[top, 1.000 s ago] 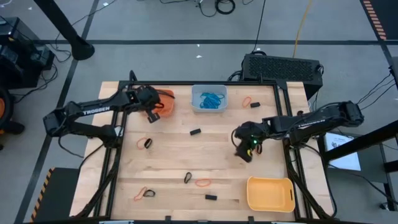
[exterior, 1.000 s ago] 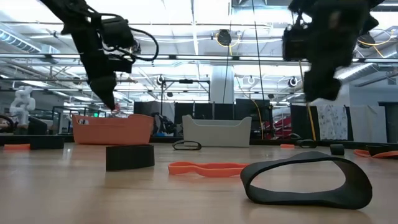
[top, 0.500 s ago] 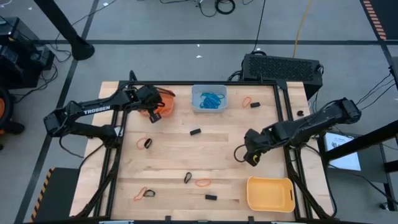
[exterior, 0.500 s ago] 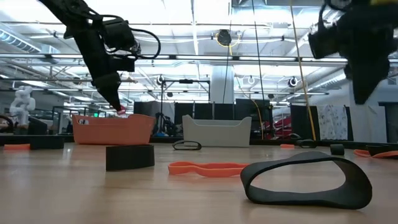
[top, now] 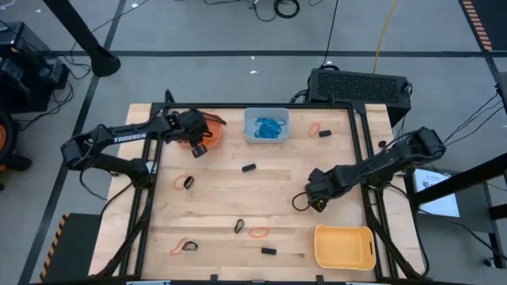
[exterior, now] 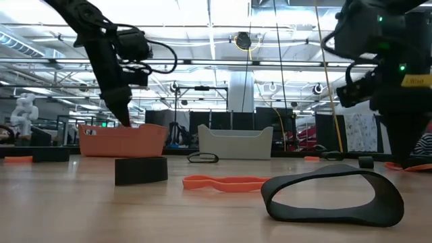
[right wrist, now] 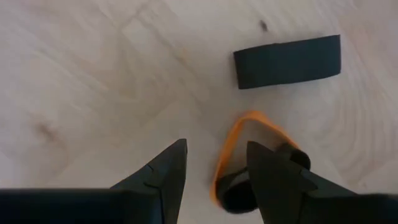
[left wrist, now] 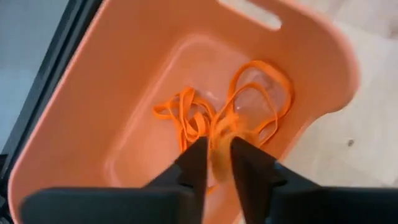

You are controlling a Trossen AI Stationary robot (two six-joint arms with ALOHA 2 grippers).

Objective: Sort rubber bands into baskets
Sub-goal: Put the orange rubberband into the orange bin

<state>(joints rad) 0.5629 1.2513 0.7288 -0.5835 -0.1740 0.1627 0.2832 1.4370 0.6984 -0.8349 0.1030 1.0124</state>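
Wooden worktop (top: 277, 202) carries three baskets: orange basket (top: 211, 128) near the far left corner, pale blue-grey basket (top: 266, 125) at the far edge middle with blue bands inside, yellow basket (top: 344, 246) at the near right corner, empty as far as the high view shows.

Left claw (left wrist: 216, 163) hangs over the orange basket, fingers a little apart, an orange band (left wrist: 219, 134) blurred between the tips; cannot tell if it is held or already loose. More orange bands (left wrist: 255, 99) lie on the basket floor.

Right claw (right wrist: 214, 171) is low over the right-middle of the worktop, fingers apart and holding nothing, pointed at an orange rubber band (right wrist: 239, 146) lying tangled with a black band (right wrist: 261, 180). A flat black band (right wrist: 287, 60) lies just beyond.

Step in hand, likely: left drops orange, right picks. To do it well, the right claw should straddle only the orange loop, avoiding the black one touching it, and pinch low on the wood.

Loose bands remain: black one (top: 249, 168) mid-worktop, an orange-black pair (top: 185, 182) at left, orange (top: 259, 233) and black (top: 268, 251) near the front edge, a pair (top: 184, 245) at the near left, an orange one (top: 314, 128) at far right.
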